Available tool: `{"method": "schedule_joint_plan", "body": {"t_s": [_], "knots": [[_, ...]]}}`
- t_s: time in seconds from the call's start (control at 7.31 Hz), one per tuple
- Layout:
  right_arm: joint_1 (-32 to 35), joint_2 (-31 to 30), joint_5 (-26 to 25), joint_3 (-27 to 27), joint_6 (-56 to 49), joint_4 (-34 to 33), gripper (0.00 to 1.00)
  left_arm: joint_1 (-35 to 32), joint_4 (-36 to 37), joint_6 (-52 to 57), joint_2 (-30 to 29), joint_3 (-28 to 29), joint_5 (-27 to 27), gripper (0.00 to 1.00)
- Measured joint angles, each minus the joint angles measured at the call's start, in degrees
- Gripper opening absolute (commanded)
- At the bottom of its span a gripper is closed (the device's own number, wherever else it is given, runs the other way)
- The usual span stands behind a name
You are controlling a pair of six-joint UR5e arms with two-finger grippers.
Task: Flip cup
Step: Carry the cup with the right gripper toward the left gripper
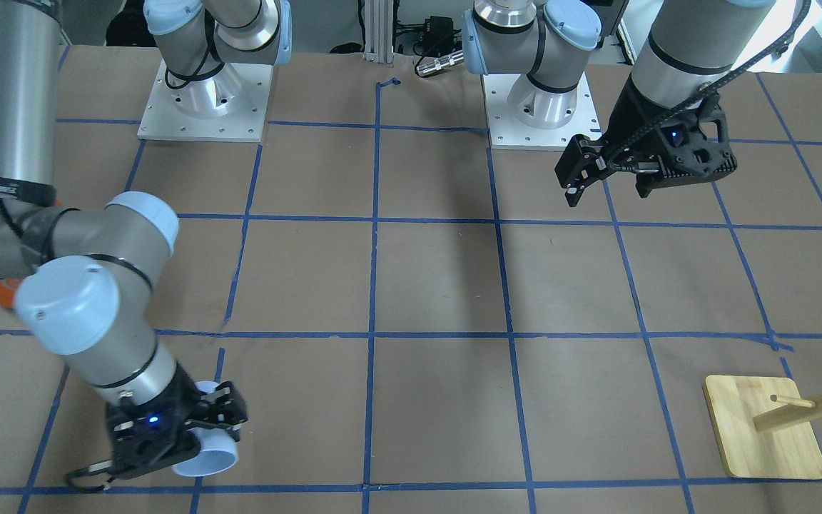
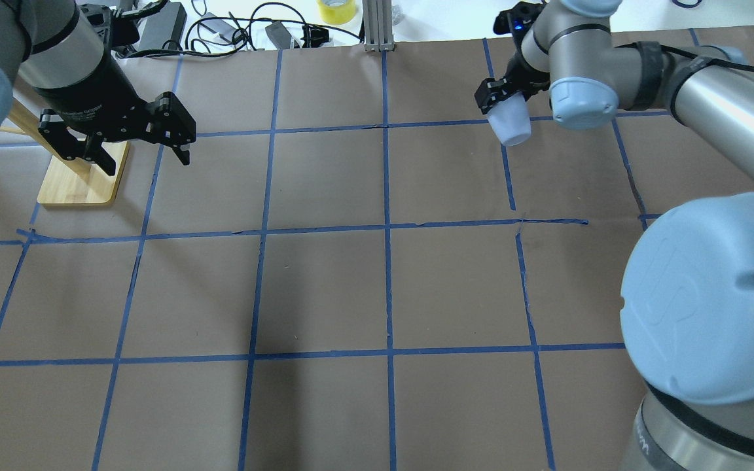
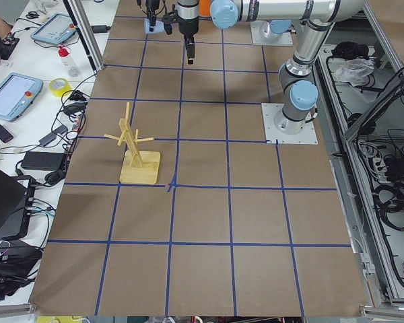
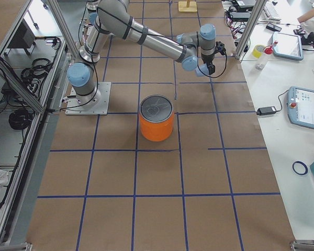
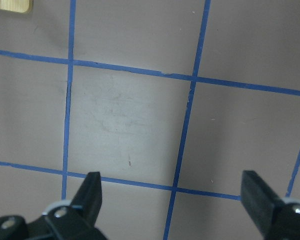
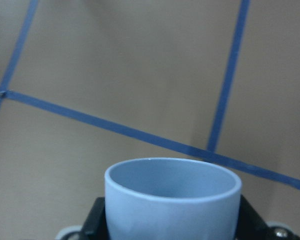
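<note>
The small pale blue-white cup (image 2: pixel 510 122) is held in my right gripper (image 2: pixel 502 99), whose fingers are shut on its sides at the far right of the table. The cup is tilted off the paper, its open mouth pointing back toward the wrist. It also shows in the front view (image 1: pixel 205 458) and fills the bottom of the right wrist view (image 6: pixel 172 200). My left gripper (image 2: pixel 141 157) is open and empty, hovering above the table at the far left. Its fingers (image 5: pixel 90 192) stand wide apart over bare paper.
A wooden peg stand on a flat base (image 2: pixel 79 186) stands just left of my left gripper. A large orange can with a silver lid (image 4: pixel 157 125) stands near the table's middle on my right side. Blue tape lines grid the brown paper.
</note>
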Motion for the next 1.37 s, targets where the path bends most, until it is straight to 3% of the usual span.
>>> {"method": "schedule_joint_plan", "body": {"t_s": [0.41, 0.96, 1.23, 1.37], "knots": [[12.69, -0.75, -2.4, 0.94, -8.5, -0.39, 0.12, 0.12, 0.29, 0.0, 0.13, 0.03, 0.03, 1.0], [18.28, 1.17, 2.58, 1.22, -39.23, -0.47, 0.15, 0.41, 1.45, -0.07, -0.13, 0.17, 0.15, 1.0], [19.42, 1.6, 4.35, 1.36, -45.41, 0.2, 0.31, 0.31, 0.89, -0.43, 0.01, 0.07, 0.22, 1.0], [19.57, 1.63, 4.62, 1.53, -47.37, 0.46, 0.55, 0.28, 0.79, -0.18, 0.03, -0.06, 0.14, 1.0]]}}
